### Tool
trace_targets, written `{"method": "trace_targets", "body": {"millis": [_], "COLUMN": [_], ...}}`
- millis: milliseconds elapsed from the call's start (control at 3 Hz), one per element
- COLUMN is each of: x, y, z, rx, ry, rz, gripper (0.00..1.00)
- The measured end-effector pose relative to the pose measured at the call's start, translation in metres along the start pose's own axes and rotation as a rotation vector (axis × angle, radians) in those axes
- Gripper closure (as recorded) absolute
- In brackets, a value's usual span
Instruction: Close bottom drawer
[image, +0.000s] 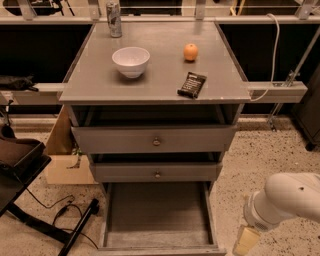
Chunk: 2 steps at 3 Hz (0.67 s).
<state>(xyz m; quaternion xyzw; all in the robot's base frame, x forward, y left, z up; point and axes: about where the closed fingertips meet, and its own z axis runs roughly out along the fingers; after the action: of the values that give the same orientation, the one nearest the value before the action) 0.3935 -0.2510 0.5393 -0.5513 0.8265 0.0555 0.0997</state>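
The bottom drawer (157, 215) of the grey cabinet is pulled far out toward me. Its long shallow box is empty, and its front panel (160, 250) lies at the bottom edge of the view with the knob hidden. My gripper (246, 242) hangs from the white arm (287, 200) at the lower right. It is just right of the drawer's front right corner, low near the floor, and holds nothing that I can see.
The middle drawer (156, 172) and top drawer (155, 140) stand slightly out. On the cabinet top are a white bowl (131, 61), an orange (190, 51), a dark packet (192, 84) and a can (114, 19). A cardboard box (62, 160), a black chair base (30, 200) and cables lie at the left.
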Motion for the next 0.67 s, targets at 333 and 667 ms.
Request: {"method": "trace_targets", "body": {"millis": [333, 667], "x": [0.010, 0.030], "y": [0.003, 0.006], "z": [0.062, 0.140], "rx": [-0.032, -0.046], "ry": [-0.022, -0.063], "rz": [0.041, 0.096], "gripper": [0.00, 0.18]}}
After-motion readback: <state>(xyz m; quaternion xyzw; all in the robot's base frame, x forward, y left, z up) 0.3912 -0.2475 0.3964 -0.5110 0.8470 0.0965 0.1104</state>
